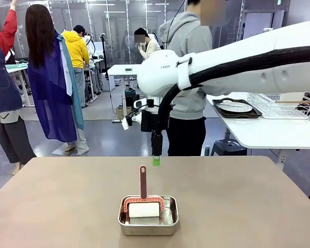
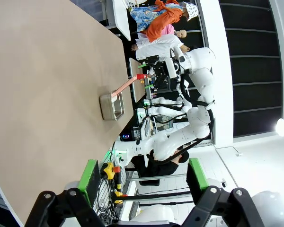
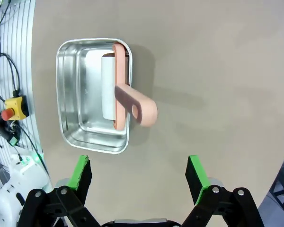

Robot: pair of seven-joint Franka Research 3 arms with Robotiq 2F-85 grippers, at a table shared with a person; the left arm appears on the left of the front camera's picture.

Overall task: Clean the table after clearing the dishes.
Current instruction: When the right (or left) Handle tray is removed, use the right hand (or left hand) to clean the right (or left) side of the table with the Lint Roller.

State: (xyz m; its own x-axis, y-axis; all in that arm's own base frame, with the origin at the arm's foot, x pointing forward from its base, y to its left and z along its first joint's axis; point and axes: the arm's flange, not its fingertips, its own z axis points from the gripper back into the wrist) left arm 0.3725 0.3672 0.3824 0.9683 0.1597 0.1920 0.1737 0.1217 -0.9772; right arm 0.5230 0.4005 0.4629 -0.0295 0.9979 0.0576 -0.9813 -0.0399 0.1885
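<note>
We see the right claw (image 3: 139, 172) released over the table (image 3: 217, 71), near the roller (image 3: 132, 101), propped handle-up in its pan (image 3: 68, 94), presumably for grasping.

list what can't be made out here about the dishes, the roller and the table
Front view: the dishes on the white table are too small to show cutlery; the right arm covers that table's far part.
Front view: the roller's underside is hidden behind the pan's front wall.
Left wrist view: the pan's inside is too small, seen side-on.
Right wrist view: the brown table runs off the top and right edges.
</note>
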